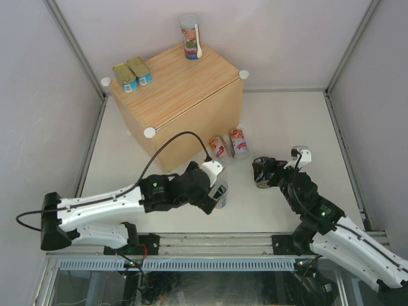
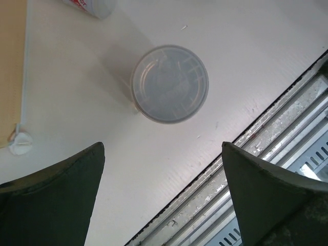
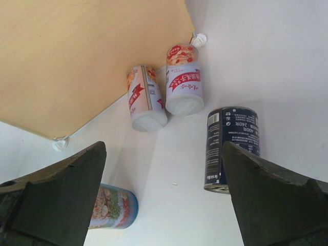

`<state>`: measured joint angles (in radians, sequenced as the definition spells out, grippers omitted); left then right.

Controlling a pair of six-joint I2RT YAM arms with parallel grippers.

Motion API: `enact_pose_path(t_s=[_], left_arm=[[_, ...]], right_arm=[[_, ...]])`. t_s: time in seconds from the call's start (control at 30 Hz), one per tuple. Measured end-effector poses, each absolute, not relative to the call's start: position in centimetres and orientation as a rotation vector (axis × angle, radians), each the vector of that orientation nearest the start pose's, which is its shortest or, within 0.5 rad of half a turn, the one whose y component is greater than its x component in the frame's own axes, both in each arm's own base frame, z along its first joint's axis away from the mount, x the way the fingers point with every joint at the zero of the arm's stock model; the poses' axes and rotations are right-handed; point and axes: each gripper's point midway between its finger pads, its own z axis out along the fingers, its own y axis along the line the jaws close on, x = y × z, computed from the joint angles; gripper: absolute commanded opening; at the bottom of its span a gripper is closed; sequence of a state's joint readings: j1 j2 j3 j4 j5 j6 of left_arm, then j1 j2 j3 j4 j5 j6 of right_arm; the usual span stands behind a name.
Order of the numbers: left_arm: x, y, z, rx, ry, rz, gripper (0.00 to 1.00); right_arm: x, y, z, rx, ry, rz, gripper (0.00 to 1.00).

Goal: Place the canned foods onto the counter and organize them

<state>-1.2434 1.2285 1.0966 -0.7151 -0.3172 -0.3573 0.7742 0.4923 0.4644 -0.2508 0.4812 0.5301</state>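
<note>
Three cans sit on your wooden worktop (image 1: 185, 95); four are below it.
Top view: two flat tins (image 1: 125, 78) and a tall can (image 1: 189, 37) on it. Left wrist: your left end effector (image 2: 164, 169) is spread apart, empty, over an upright can (image 2: 169, 84). Right wrist: your right end effector (image 3: 164, 174) is spread, empty, near the dark can (image 3: 231, 148) and the red-white cans (image 3: 183, 82).

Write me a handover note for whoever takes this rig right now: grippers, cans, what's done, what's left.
Left gripper: open, empty, directly above the upright clear-lidded can.
Right gripper: open, empty, facing the dark can.
Done: two flat tins and one tall can sit on the counter, tins at the back left, tall can at the far corner.
Left: four cans on the table: the clear-lidded can, the dark can, and two red-white cans lying beside the counter's front.
</note>
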Motion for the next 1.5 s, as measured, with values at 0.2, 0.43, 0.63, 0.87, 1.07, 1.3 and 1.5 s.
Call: enact_pose_path(t_s=[0.2,0.43,0.63,0.87,1.07,1.3,1.5], left_arm=[[13.3,-28.9,17.4,0.8,2.083,-0.503,1.0],[13.8,-30.3,14.8,0.723,1.988,-0.503,1.0],[15.2,-30.0,13.3,0.615,1.927,-0.471,1.0],[16.3,-31.4,14.2,0.557,1.836,-0.498,1.0],[16.4,-32.4,13.2,0.611,1.817,-0.479,1.0],[16.8,-32.4,12.8,0.612,1.796,-0.499,0.99],[17.4,-32.6,12.0,0.621,1.796,-0.484,0.95]], right_arm=[[22.7,12.7,19.4,0.134,1.821,0.45,0.94],[22.5,12.5,19.9,0.145,1.801,0.449,0.94],[22.5,12.5,19.9,0.146,1.799,0.446,0.94],[22.3,12.7,19.9,0.136,1.8,0.453,0.94],[22.2,12.9,19.9,0.128,1.801,0.459,0.94],[22.1,13.1,19.9,0.121,1.8,0.466,0.94],[22.0,13.2,20.0,0.117,1.8,0.47,0.94]])
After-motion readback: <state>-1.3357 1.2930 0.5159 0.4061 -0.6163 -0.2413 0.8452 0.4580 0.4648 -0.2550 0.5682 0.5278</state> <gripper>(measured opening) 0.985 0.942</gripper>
